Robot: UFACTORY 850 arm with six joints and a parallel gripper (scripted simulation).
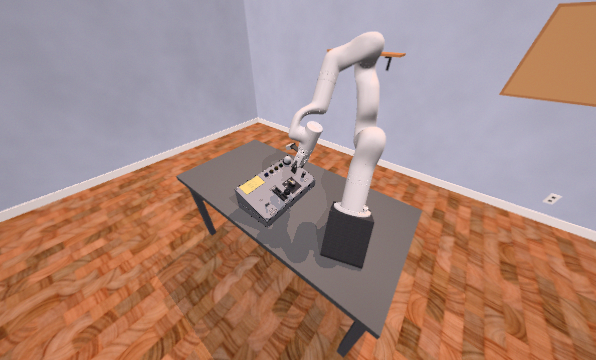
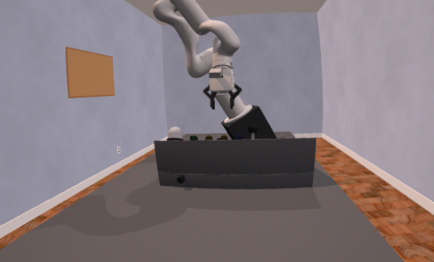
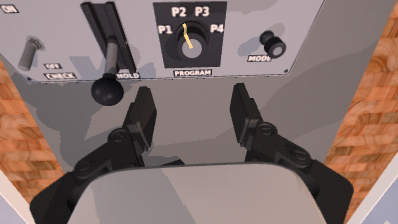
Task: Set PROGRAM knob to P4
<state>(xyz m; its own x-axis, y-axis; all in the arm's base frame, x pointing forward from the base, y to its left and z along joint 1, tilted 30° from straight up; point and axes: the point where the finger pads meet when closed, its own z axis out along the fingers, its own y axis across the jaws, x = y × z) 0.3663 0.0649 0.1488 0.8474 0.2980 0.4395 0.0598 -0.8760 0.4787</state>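
Observation:
The grey console [image 1: 275, 192] stands on the dark table. In the wrist view its PROGRAM knob [image 3: 191, 45] is black with a yellow pointer, which points up and slightly left, close to P2; the P4 mark is at the knob's right. My gripper [image 3: 192, 97] is open and empty. It hovers above the console's near edge, with its fingers apart from the knob and lower in the wrist image. In the exterior view the gripper [image 2: 222, 102] is well above the console's top.
A lever with a black ball [image 3: 106, 91] sits left of the knob, close to my left finger. A toggle [image 3: 29, 52] is further left, and a small MODE knob [image 3: 274, 46] is on the right. The arm's black pedestal [image 1: 348, 240] stands beside the console.

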